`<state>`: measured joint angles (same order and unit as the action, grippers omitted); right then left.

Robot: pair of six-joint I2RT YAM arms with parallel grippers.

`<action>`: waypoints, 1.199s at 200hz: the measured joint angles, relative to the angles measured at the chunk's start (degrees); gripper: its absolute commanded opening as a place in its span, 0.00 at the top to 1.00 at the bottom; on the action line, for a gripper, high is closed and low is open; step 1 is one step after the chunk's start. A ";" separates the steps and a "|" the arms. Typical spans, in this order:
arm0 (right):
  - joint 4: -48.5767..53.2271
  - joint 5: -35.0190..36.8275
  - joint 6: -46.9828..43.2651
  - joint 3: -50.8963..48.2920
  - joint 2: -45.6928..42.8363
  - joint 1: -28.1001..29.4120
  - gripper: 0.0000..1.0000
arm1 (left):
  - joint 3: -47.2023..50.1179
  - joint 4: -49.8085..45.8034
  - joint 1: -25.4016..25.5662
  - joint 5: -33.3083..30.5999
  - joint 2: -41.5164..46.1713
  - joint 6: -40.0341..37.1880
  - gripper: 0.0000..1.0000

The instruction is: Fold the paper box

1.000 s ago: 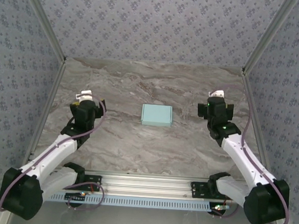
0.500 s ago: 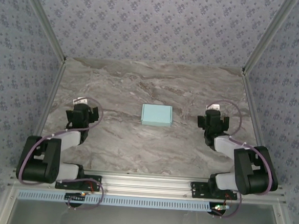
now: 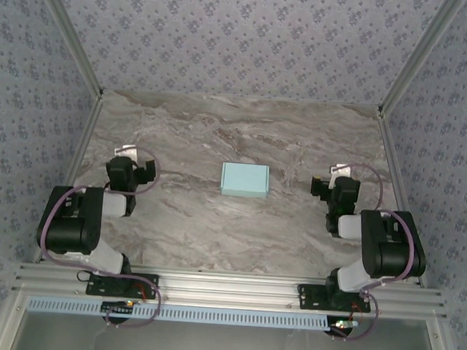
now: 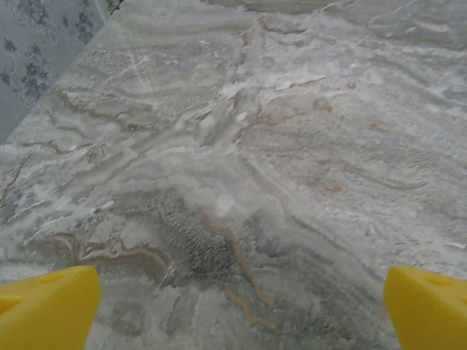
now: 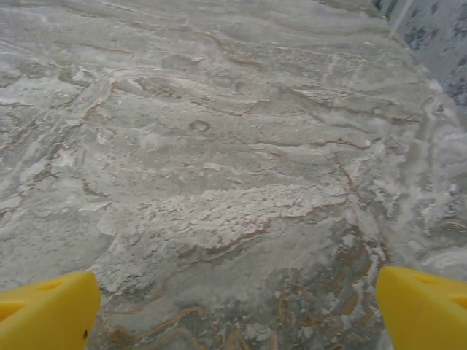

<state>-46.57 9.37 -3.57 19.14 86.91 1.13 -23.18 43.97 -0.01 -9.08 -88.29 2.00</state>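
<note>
The paper box (image 3: 244,179) is a small, flat, pale turquoise rectangle lying closed in the middle of the marble table (image 3: 237,127). My left gripper (image 3: 130,170) hangs low over the table well to the box's left, its arm folded back over its base. My right gripper (image 3: 336,188) sits mirrored to the box's right, also on a folded arm. In the left wrist view the left gripper (image 4: 241,310) is open, its yellow fingertips (image 4: 49,306) wide apart over bare marble. The right gripper (image 5: 237,310) is open the same way, yellow fingertips (image 5: 423,306) spread, nothing between them.
Patterned walls with metal corner posts (image 3: 81,68) close in the table on the left, right and back. An aluminium rail (image 3: 225,291) carrying the arm bases runs along the near edge. Bare marble separates each gripper from the box.
Both arms have folded back from an outstretched pose to sit upright over their bases, drawing the grippers slightly nearer the rail. The box has not moved and both grippers stayed open.
</note>
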 measured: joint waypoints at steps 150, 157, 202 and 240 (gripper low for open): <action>0.50 -4.26 1.66 1.88 0.02 -2.12 0.01 | 0.00 1.29 0.00 1.01 0.00 0.00 0.01; 0.50 -4.26 1.66 1.88 0.02 -2.12 0.01 | 0.00 1.27 0.00 0.98 0.00 0.00 0.01; 0.50 -4.26 1.64 1.88 0.02 -2.12 0.01 | 0.00 1.27 0.00 0.98 0.00 0.00 0.01; 0.50 -4.26 1.66 1.88 0.02 -2.12 0.01 | 0.00 1.27 0.00 1.01 0.00 0.00 0.01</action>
<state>-46.06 5.10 -1.91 21.02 86.94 -0.99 -23.18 45.23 -0.01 -8.08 -88.29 2.00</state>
